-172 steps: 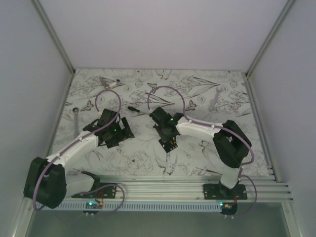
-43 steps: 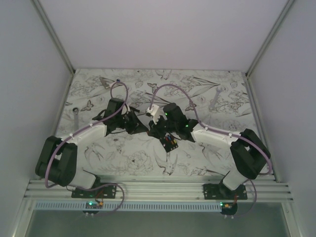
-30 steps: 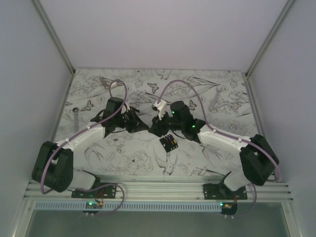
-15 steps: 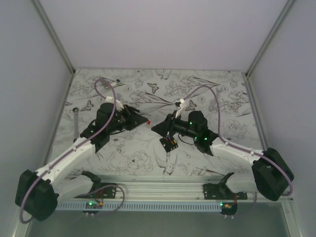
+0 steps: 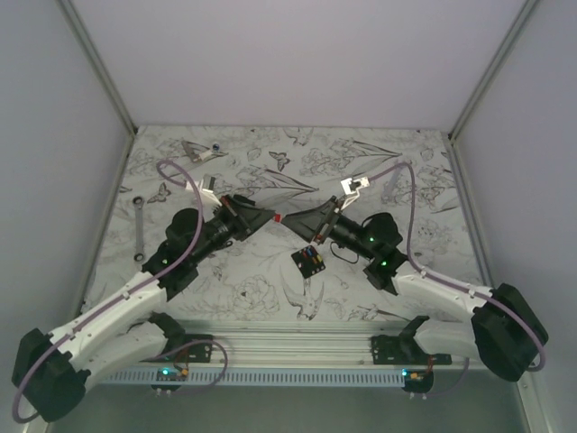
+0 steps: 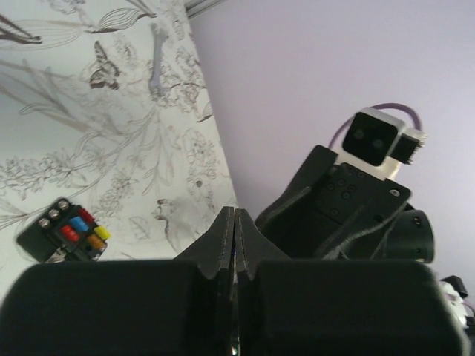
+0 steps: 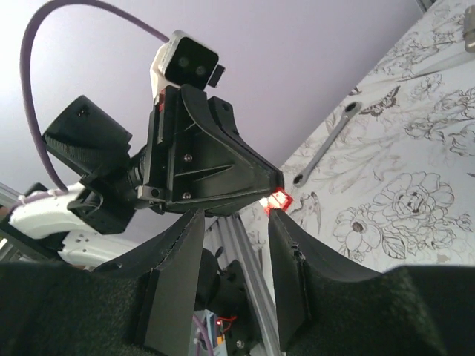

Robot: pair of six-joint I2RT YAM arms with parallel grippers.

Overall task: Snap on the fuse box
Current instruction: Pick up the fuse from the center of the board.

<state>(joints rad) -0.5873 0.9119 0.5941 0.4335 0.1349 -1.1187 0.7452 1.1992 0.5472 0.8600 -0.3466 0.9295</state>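
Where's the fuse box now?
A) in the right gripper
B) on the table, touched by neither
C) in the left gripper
B: the fuse box lies on the table, apart from both grippers. The left gripper pinches only a red fuse, and the right gripper is open.

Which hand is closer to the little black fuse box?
Right. The right hand hangs just beyond the fuse box, slightly to its left; the left hand is farther left.
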